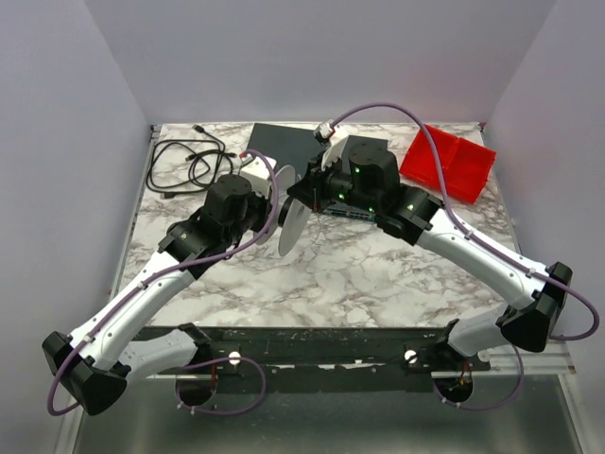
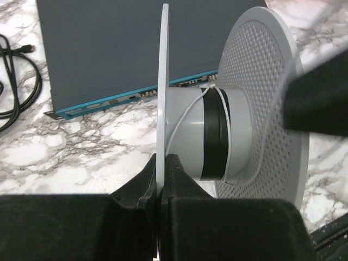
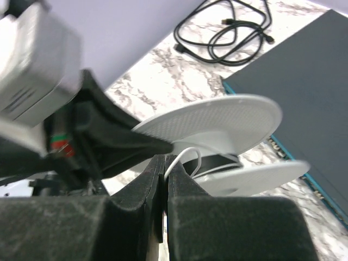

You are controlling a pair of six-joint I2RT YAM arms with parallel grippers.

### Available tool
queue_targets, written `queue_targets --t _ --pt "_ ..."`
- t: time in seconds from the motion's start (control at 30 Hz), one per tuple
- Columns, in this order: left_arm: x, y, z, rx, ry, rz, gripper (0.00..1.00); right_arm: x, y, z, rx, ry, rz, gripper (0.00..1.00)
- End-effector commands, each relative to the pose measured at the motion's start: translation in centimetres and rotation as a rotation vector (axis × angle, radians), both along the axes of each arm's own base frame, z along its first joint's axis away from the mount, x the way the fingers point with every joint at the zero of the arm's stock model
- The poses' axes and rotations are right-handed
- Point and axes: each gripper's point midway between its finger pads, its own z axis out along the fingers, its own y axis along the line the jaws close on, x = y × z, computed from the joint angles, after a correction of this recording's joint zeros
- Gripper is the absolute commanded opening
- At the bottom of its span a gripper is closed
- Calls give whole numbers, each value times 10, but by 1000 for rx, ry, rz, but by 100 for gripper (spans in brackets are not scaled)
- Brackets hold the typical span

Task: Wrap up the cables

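Marble table (image 1: 331, 274), right tool (image 3: 163, 164) pinching wire (image 3: 180, 153) off spool (image 3: 217, 122)

In the right wrist view the white wire (image 3: 186, 149) vanished between the pressed-together fingers of the right gripper (image 3: 163, 163), and the left wrist housing (image 3: 32, 60) at 9 o'clock was a blur. From above, that wire was too fine to make out, and the spool's flanges showed between both wrists. In the left wrist view the black cord (image 2: 22, 81) ran off the 9 o'clock edge, and a blurred dark shape (image 2: 318, 103) at 3 o'clock covered part of the far flange.
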Motion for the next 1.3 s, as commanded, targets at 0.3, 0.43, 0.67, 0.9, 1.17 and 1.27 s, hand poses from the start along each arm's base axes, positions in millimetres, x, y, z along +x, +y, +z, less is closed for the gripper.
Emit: queue_targets --t 0.3,0.43,0.67,0.9,1.17,1.27 --pt "-39 -22 30 -68 -116 -281 0 59 -43 -24 -67 36 -94 3" --pt "-46 -24 36 -95 -119 -306 0 66 -49 -39 -53 75 -82 9" --pt "-49 -24 50 -127 -111 -308 0 80 -69 -56 27 143 -72 22" --pt "-43 -23 60 -130 -90 -270 0 94 -86 -75 57 191 -117 41" --pt "-33 -19 74 -137 -82 -205 0 108 -113 -101 142 261 -199 61" --pt "-29 -18 81 -149 -81 -180 0 103 -112 -108 172 287 -191 61"
